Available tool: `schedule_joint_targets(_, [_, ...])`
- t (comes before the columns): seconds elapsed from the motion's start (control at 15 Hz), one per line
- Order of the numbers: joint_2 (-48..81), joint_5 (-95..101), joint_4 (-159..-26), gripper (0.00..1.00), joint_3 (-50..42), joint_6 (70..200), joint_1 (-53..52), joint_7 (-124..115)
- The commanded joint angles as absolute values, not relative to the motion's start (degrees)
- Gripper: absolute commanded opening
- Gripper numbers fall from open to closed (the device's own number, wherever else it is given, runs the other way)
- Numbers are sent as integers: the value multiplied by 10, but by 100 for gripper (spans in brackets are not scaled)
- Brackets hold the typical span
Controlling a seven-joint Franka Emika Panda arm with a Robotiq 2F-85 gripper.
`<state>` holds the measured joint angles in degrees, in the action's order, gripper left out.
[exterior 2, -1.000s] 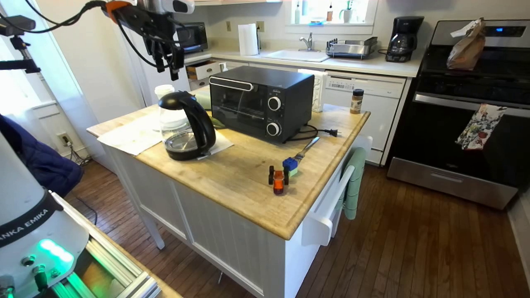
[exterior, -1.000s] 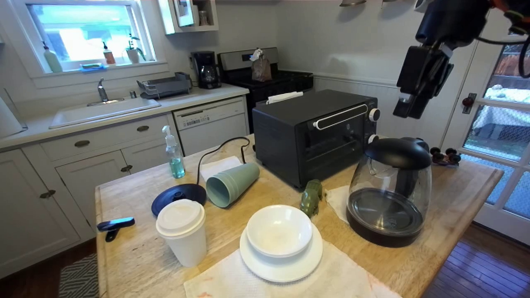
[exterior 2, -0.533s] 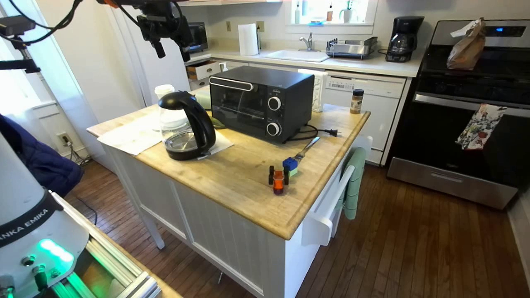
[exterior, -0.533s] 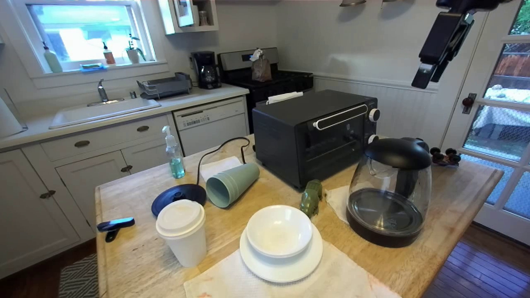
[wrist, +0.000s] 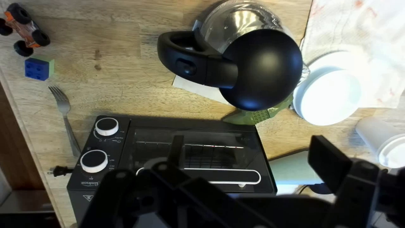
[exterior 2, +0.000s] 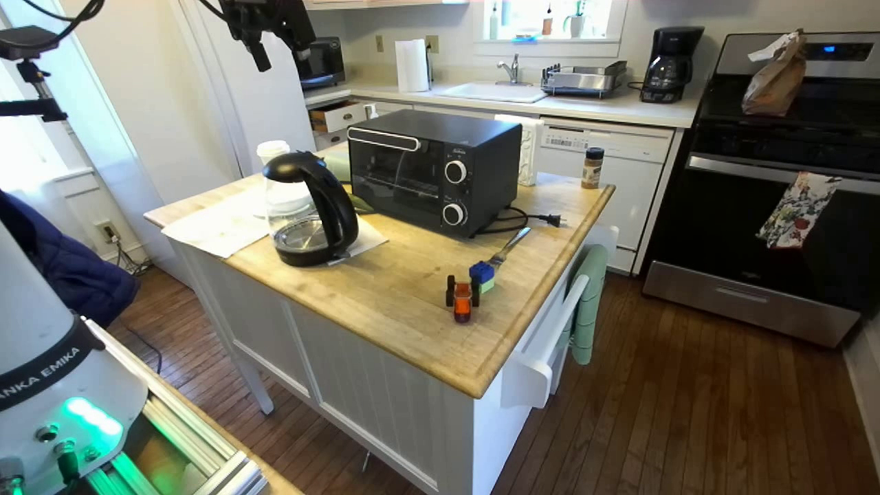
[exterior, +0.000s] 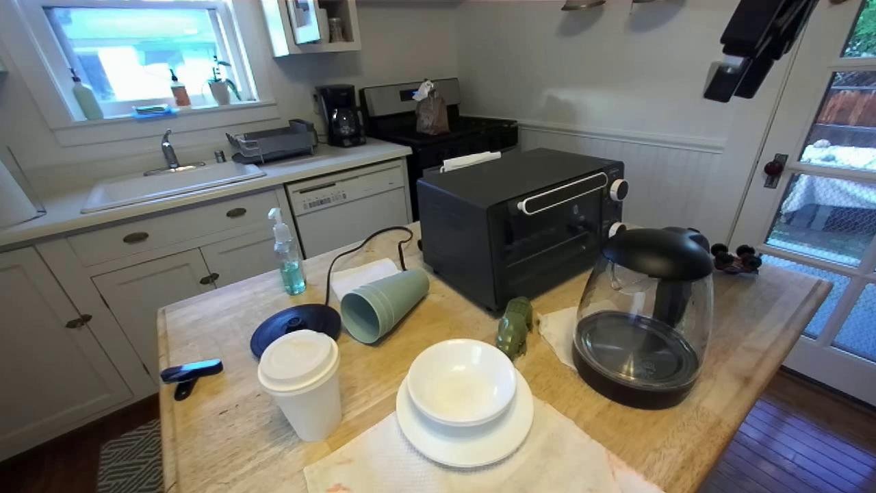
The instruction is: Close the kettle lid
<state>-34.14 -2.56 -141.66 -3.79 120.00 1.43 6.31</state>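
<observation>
The clear glass kettle (exterior: 633,390) stands upright on the wooden table, and it also shows in an exterior view (exterior 2: 302,254) and the wrist view (wrist: 235,22). Its round black lid (exterior: 657,253) lies down flat over the top, with no gap visible; it shows so too in an exterior view (exterior 2: 292,165) and the wrist view (wrist: 262,69). My gripper is high above the table and apart from the kettle, in both exterior views (exterior: 732,82) (exterior 2: 283,58). In the wrist view the gripper (wrist: 248,147) has its fingers wide apart with nothing between them.
A black toaster oven (exterior: 513,205) stands beside the kettle. A green toy (exterior: 514,329), white bowl (exterior: 462,383), lidded white cup (exterior: 301,390) and green tumbler (exterior: 383,305) lie nearby. A toy car (exterior 2: 463,299), block (exterior 2: 482,275) and fork (exterior 2: 512,244) are near a table corner.
My gripper has risen away from above the kettle. Its fingers look spread wider than a second ago in an exterior view. The kettle and lid have not moved.
</observation>
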Motion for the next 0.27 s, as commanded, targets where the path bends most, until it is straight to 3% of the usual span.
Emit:
schedule_joint_targets(0.0, [-344, -25, -1413, 100, -40, 1196, 13, 63])
schedule_joint_targets(0.2, [-343, -25, -1415, 100, -39, 1196, 13, 62])
